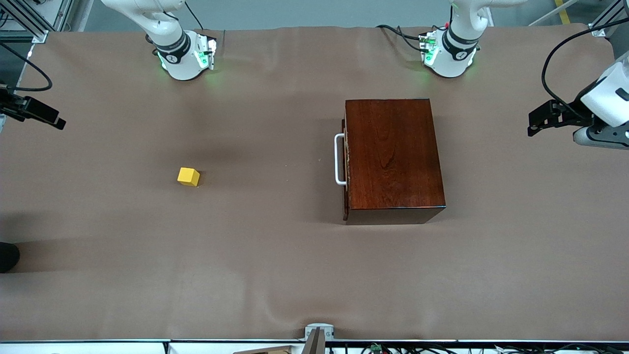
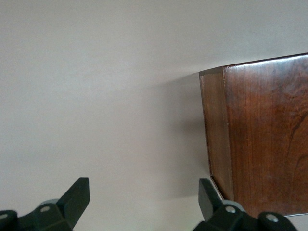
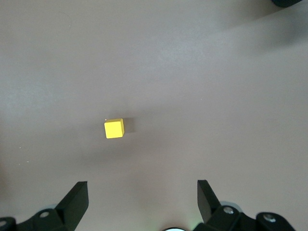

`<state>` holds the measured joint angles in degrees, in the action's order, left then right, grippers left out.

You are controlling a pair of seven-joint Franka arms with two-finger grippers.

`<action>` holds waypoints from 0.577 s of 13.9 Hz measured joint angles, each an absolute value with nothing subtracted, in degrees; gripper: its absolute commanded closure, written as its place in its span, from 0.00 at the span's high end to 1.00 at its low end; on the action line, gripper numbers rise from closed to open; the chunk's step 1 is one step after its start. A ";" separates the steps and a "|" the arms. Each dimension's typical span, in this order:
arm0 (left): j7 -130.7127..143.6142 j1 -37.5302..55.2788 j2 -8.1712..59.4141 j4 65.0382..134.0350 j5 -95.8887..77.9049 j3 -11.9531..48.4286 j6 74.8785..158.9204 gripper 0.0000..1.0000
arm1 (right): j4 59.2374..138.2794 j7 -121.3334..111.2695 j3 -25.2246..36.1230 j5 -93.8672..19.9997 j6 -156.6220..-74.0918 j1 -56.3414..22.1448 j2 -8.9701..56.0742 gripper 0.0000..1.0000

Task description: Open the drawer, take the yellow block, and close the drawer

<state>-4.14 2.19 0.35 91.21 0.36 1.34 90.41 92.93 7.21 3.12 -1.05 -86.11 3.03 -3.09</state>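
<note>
The dark reddish-brown wooden box (image 1: 393,157) stands on the table toward the left arm's end. Its drawer (image 1: 346,167) is shut, and the white bar handle (image 1: 339,159) faces the right arm's end. The yellow block (image 1: 188,177) lies on the bare table toward the right arm's end, well apart from the box. My right gripper (image 3: 142,185) is open and empty, high over the table, with the block (image 3: 114,129) below it. My left gripper (image 2: 144,185) is open and empty, high over the table beside the box's (image 2: 264,134) back corner.
A brown cloth (image 1: 295,275) covers the table. A white part of the left arm (image 1: 607,98) shows at the left arm's end. Black devices with cables stand at both ends (image 1: 34,112) (image 1: 550,118). A dark object (image 1: 7,255) sits at the right arm's end.
</note>
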 measured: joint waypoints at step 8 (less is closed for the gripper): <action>2.63 2.33 2.54 90.80 0.36 2.84 91.54 1.00 | 92.92 7.21 2.99 -1.05 -86.09 3.03 -3.09 1.00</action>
